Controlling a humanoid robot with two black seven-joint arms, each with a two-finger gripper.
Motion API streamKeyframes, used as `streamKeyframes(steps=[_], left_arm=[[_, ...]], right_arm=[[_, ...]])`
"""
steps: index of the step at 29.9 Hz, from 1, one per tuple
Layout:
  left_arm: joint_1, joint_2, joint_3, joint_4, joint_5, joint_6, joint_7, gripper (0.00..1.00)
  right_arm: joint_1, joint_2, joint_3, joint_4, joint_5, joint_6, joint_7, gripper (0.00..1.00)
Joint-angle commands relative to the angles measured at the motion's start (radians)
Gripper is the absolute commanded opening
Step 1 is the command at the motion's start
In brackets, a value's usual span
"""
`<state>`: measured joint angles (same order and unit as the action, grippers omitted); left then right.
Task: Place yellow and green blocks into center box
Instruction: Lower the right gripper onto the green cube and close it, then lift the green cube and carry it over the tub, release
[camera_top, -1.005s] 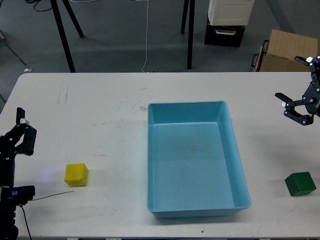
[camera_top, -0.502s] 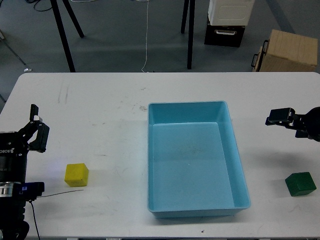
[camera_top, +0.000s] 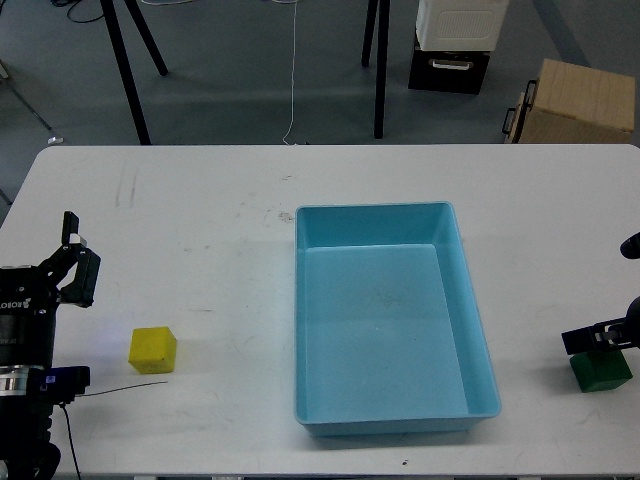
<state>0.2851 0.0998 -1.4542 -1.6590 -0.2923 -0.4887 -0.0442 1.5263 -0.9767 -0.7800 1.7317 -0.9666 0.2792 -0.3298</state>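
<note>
The yellow block (camera_top: 152, 349) lies on the white table (camera_top: 200, 220), left of the light blue box (camera_top: 385, 318). The green block (camera_top: 601, 369) lies near the table's right edge, right of the box. The box holds nothing. My left gripper (camera_top: 77, 253) is open and empty, up and to the left of the yellow block and apart from it. My right gripper (camera_top: 604, 300) is low at the right edge, partly out of view. One of its fingers (camera_top: 588, 339) hides the far top edge of the green block. It looks open.
A thin black wire (camera_top: 110, 389) from my left arm shows just below the yellow block. Beyond the table's far edge are black stand legs (camera_top: 127, 70), a cardboard box (camera_top: 580, 100) and a white and black case (camera_top: 455, 40) on the floor.
My right gripper has come down from above the table's right side toward the green block. My left gripper has shifted slightly right. Both blocks stayed put.
</note>
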Motion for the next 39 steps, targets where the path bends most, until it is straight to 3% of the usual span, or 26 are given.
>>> streamKeyframes(steps=[1,10,13,14,15,16,17,23,31,35,39], left_arm=[[-0.001,0.0,0.0,0.01,0.001,0.0,0.0,1.0],[-0.007,0.0,0.0,0.025,-0.001,0.0,0.0,1.0],[-0.007,0.0,0.0,0.03,0.001,0.0,0.0,1.0],[-0.007,0.0,0.0,0.031,0.001,0.0,0.0,1.0],[-0.007,0.0,0.0,0.031,0.001,0.0,0.0,1.0],[-0.007,0.0,0.0,0.03,0.001,0.0,0.0,1.0],[-0.007,0.0,0.0,0.03,0.001,0.0,0.0,1.0],[-0.014,0.0,0.0,0.031,0.007,0.0,0.0,1.0],[-0.026,-0.029,0.025,0.025,0.042,0.0,-0.006,1.0],[-0.021,-0.034,0.026,0.027,0.042,0.0,-0.008,1.0],[-0.021,-0.063,0.028,0.027,0.071,0.0,-0.006,1.0]], right_arm=[[-0.031,0.001,0.001,-0.001,-0.007,0.0,0.0,1.0],[-0.078,0.01,0.008,-0.009,-0.008,-0.021,-0.002,1.0],[-0.093,0.01,0.008,-0.009,-0.009,-0.072,-0.002,0.97],[-0.097,0.012,0.008,-0.008,-0.008,-0.084,-0.002,0.92],[-0.1,0.012,0.01,-0.003,-0.008,-0.084,-0.003,0.8],[-0.1,0.012,0.01,-0.001,-0.009,-0.084,-0.008,0.58],[-0.101,0.012,0.01,-0.003,-0.011,-0.098,-0.023,0.28],[-0.103,0.003,0.04,-0.009,-0.009,-0.126,-0.069,0.0],[-0.072,-0.048,0.215,-0.009,0.074,-0.121,-0.072,0.0],[0.082,-0.03,0.235,-0.012,0.215,-0.104,-0.071,0.0],[0.27,0.085,0.235,-0.004,0.399,-0.045,-0.072,0.01]])
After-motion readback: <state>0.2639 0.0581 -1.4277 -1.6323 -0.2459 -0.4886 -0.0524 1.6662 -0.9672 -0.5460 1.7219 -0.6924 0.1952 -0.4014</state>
